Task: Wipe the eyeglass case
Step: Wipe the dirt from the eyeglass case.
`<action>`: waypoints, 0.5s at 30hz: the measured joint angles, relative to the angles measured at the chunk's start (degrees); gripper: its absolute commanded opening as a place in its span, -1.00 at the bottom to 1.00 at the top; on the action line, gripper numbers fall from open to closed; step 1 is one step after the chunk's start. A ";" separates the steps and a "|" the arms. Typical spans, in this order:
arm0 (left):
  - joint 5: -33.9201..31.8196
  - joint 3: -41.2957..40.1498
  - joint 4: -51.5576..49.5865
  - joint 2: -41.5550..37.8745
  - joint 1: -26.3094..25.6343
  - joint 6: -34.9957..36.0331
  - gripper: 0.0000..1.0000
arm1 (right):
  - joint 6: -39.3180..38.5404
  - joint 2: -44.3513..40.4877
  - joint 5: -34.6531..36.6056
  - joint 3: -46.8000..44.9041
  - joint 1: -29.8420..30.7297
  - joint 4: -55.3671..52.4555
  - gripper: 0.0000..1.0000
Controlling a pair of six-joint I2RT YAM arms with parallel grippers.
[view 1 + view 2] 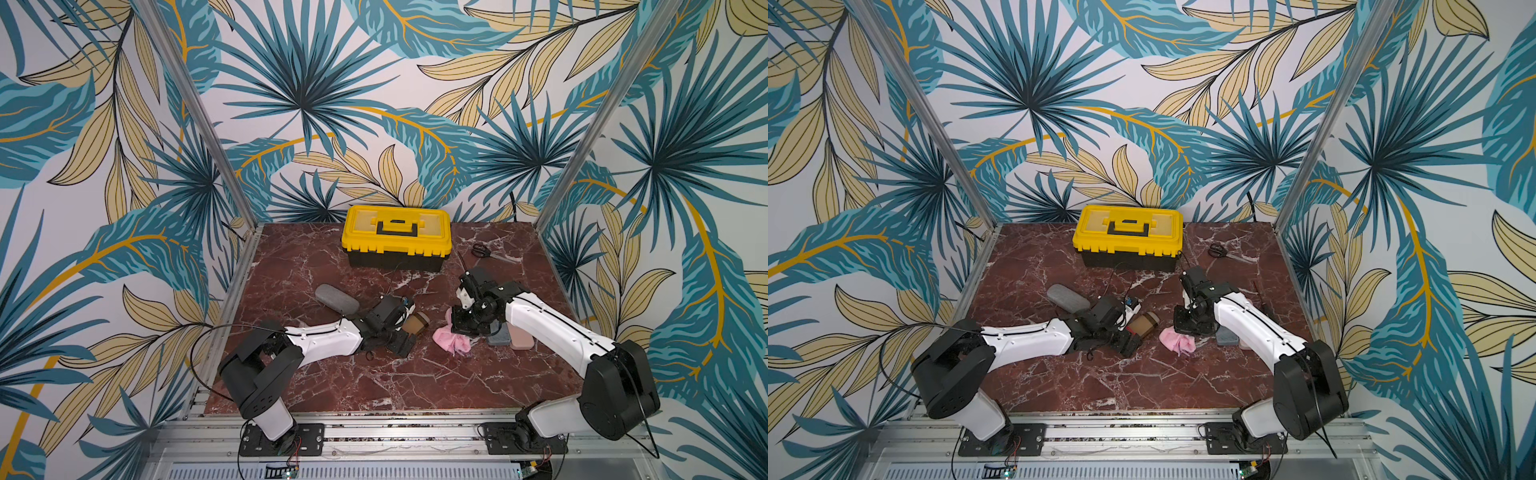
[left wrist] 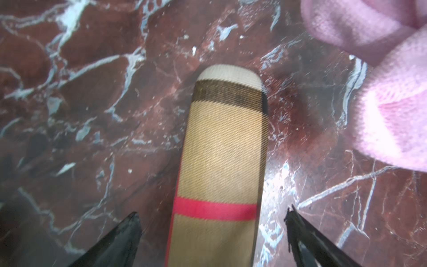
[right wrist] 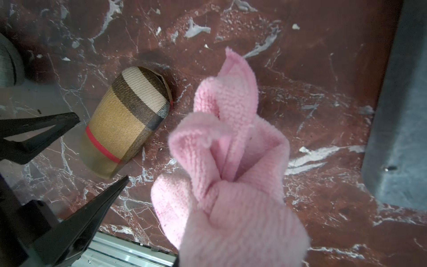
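The eyeglass case (image 1: 415, 325) (image 1: 1143, 325) is tan plaid with a red stripe and a dark band, and it lies on the marble table. My left gripper (image 2: 212, 217) is open, with a black fingertip on each side of the case (image 2: 221, 150) and a gap to both. In the right wrist view the case (image 3: 124, 120) sits between those same fingers (image 3: 69, 120). Just to its right, my right gripper (image 1: 459, 332) is shut on a bunched pink cloth (image 1: 451, 343) (image 3: 231, 161). The cloth hides that gripper's fingertips.
A yellow toolbox (image 1: 397, 235) stands at the back centre, with scissors (image 1: 480, 249) to its right. A grey case (image 1: 336, 299) lies behind my left arm. A blue-grey case (image 1: 498, 337) and a pink one (image 1: 521, 340) lie under my right arm.
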 measured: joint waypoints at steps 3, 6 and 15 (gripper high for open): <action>-0.20 -1.81 3.34 0.37 -0.11 1.68 0.95 | 0.00 0.81 0.11 1.66 0.74 -0.22 -1.00; -0.87 -3.61 5.40 0.57 -0.15 3.39 0.90 | 0.22 2.62 0.24 3.74 2.80 -0.13 -1.00; -1.14 -9.16 11.61 0.11 -0.15 5.29 0.68 | 4.22 10.21 -3.21 7.15 8.79 3.06 -1.00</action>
